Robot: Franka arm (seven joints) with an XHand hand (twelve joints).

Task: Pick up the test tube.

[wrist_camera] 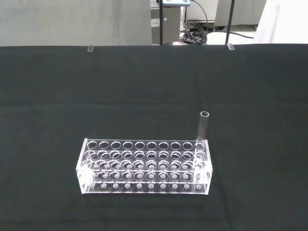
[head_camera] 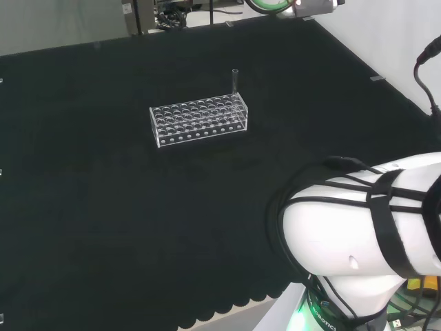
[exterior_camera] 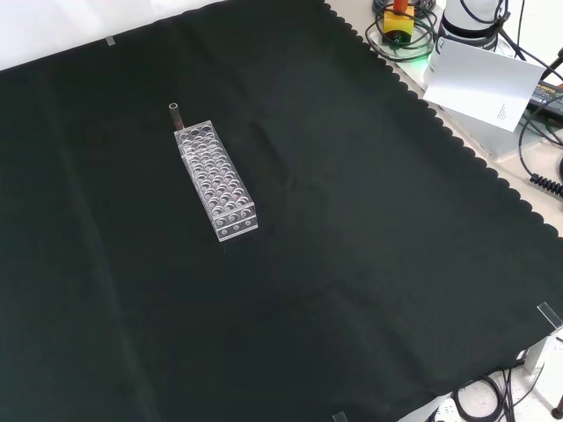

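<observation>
One clear test tube stands upright in a corner hole of one clear rack, upper centre of the head view, on the black-clothed tabletop. I cannot tell the hand's state.

I see a clear, glossy plastic rack on matt black cloth with a fine woven look. In the rack's corner hole a smooth, transparent test tube glints like glass. Near the rack, my arm's link looks like shiny white plastic.
</observation>
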